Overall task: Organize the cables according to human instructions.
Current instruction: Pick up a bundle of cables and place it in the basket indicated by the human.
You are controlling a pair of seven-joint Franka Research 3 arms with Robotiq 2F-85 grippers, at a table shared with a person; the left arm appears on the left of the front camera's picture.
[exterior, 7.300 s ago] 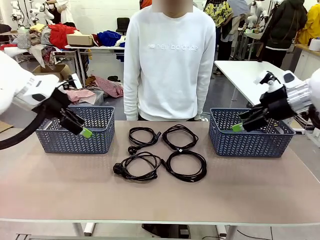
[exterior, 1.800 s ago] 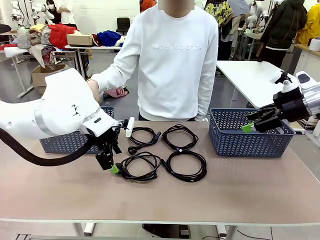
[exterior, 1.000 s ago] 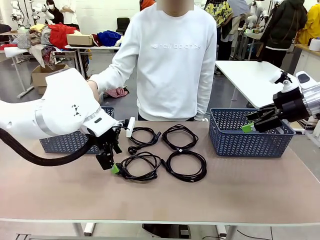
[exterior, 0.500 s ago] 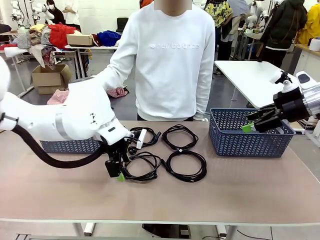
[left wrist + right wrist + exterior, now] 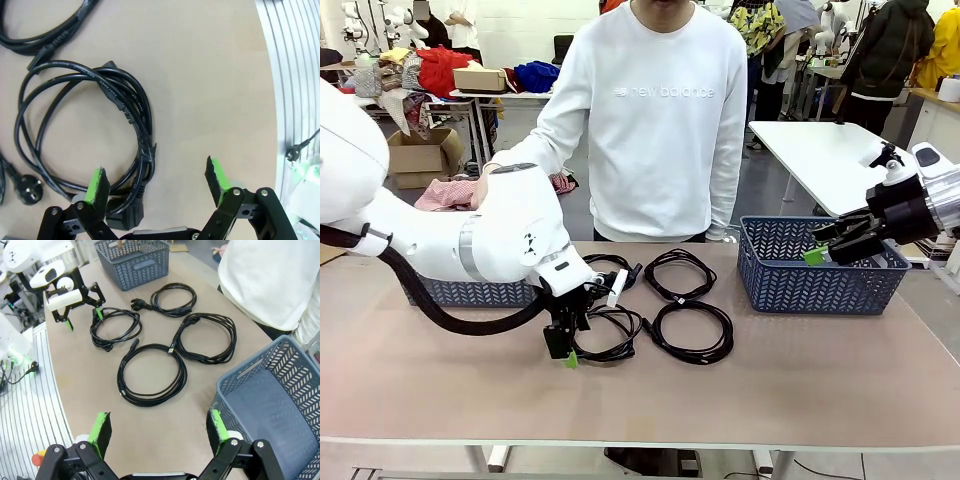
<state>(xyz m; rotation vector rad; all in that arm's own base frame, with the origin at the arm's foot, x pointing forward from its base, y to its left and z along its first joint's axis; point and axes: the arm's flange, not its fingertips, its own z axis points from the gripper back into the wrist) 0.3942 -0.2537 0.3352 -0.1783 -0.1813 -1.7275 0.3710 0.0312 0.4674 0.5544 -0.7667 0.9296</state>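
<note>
Hanging spread wide just above the near left cable point(image 5: 136, 116) on the bench point(image 5: 210, 90), the left end effector point(image 5: 156, 181) is needing to drop slowly with the cable between both pads point(image 5: 97, 184).

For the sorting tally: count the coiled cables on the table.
4, in a two-by-two block: far-left cable, far-right cable, near-left cable, near-right cable. None seems hidden.

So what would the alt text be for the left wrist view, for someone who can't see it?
An open left claw with green pads hangs over a coiled black cable lying on a tan table, one pad beside the coil's chunky plug. Part of another cable lies farther off.
</note>
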